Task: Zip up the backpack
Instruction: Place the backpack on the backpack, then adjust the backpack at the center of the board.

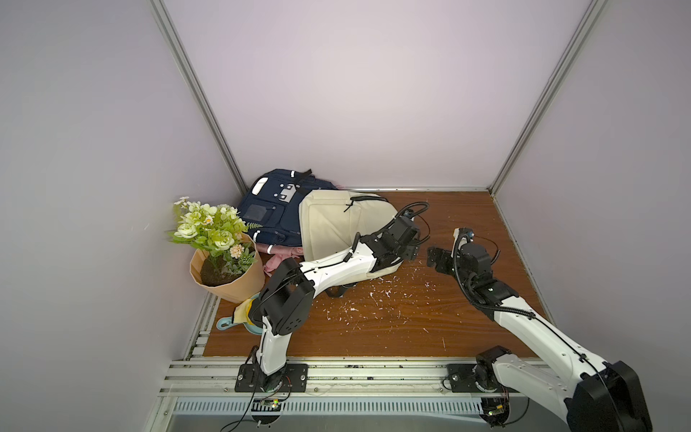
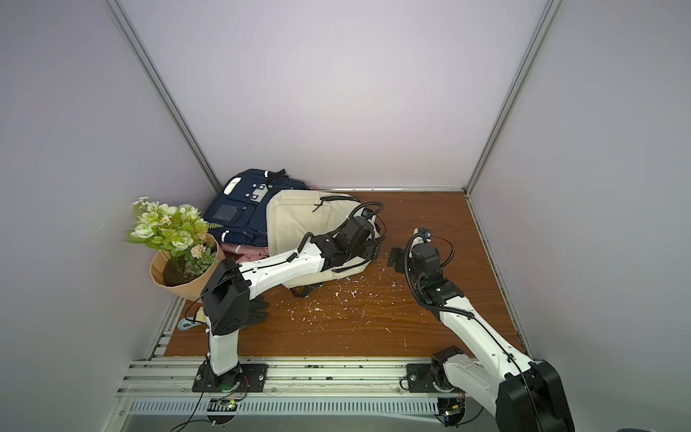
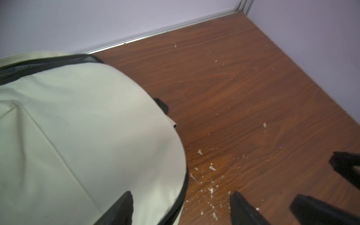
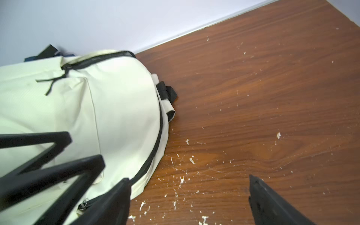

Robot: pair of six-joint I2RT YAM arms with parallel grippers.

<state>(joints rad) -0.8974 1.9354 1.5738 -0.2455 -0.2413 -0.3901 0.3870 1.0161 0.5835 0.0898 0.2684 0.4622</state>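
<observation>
A cream backpack (image 1: 332, 224) (image 2: 295, 224) with black zips lies on the wooden table, leaning on a navy bag. My left gripper (image 1: 410, 250) (image 2: 371, 250) hangs open over the backpack's right edge. In the left wrist view one finger is over the cream cloth (image 3: 78, 126) and the other over bare wood, with the black zip track (image 3: 183, 194) running between them and nothing gripped (image 3: 181, 192). In the right wrist view a zip slider (image 4: 83, 205) sits near the left gripper's fingers (image 4: 58, 155). A second slider with a black cord (image 4: 65, 68) sits further up. My right gripper (image 1: 435, 258) (image 4: 189, 177) stands open over bare wood just right of the backpack (image 4: 107, 107).
A navy backpack (image 1: 276, 209) and pink cloth (image 1: 280, 258) lie behind and left of the cream one. A potted flower bunch (image 1: 224, 262) stands at the left wall, with a blue and yellow item (image 1: 239, 318) and a black glove (image 2: 258, 310) near the left arm. White flecks dot the table (image 1: 374, 310).
</observation>
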